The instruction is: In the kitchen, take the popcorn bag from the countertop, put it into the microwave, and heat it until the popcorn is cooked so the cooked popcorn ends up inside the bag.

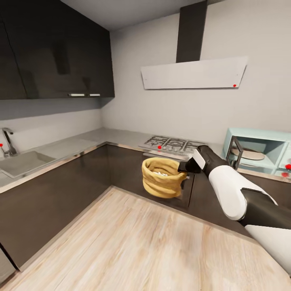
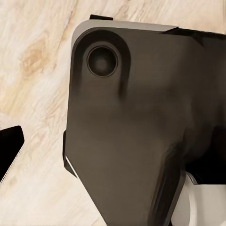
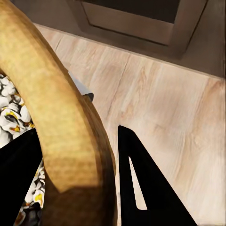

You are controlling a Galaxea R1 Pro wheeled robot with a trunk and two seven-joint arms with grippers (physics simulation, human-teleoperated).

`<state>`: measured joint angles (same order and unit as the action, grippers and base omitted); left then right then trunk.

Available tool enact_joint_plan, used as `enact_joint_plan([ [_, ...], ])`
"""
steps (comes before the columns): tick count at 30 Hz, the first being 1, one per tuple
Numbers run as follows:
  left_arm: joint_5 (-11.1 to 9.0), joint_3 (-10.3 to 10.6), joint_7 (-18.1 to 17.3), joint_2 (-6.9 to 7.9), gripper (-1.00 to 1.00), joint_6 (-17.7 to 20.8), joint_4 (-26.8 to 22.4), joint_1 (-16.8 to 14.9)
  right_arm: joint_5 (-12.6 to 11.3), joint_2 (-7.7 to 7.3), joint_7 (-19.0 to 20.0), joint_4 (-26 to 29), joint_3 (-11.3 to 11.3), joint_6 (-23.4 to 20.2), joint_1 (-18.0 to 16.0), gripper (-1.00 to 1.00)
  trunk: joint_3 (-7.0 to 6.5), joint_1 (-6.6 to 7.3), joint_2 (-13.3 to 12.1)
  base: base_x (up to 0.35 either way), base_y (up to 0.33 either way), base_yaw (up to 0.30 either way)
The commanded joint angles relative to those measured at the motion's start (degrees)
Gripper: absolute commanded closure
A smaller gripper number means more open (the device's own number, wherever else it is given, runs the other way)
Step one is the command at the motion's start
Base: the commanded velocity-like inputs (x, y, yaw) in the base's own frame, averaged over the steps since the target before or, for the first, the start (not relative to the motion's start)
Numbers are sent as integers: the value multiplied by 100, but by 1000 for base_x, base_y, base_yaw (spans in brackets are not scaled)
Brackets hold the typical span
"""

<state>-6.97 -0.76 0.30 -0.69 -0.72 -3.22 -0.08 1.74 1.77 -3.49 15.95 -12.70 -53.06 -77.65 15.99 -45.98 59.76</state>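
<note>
From where the head looks, the right arm reaches forward with its end effector pinching the rim of the popcorn bag, which hangs in the air in front of the dark lower cabinets, above the wooden floor and just below the gas hob. White popped kernels show inside the bag's mouth. The microwave sits on the counter to the right of the hob, its door swung open and a round plate visible inside. A sink with a tap lies far to the left, and a slanted white hood hangs on the wall over the hob. The left wrist view looks down on pale floorboards and a big dark piece of the robot's own body; a black tip pokes in at the edge — whether the left end effector is spread or pressed together, I cannot tell. The right wrist view is close up: the bag's thick tan rim runs between the two black fingers, one inside among the popcorn, one outside — clamped on it.
</note>
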Motion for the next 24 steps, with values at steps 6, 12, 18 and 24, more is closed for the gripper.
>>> enact_joint_plan([
  [6,-50,-3,0,-1,-100,-7,0,-1,10,9,-29,5,-48,-12,-4,100,7,0,5,0,0,-286],
  [12,-50,-3,-1,-1,-100,-7,0,-1,10,7,-29,12,-48,-11,-4,100,7,0,5,0,0,-285],
  [18,-50,-3,0,-1,-100,-7,0,-1,10,-50,-26,11,-48,0,-5,100,7,0,5,0,0,-286],
  [24,-50,-3,2,-1,-100,-7,0,-1,10,-284,-29,13,-48,-18,-5,100,7,0,5,0,0,-286],
])
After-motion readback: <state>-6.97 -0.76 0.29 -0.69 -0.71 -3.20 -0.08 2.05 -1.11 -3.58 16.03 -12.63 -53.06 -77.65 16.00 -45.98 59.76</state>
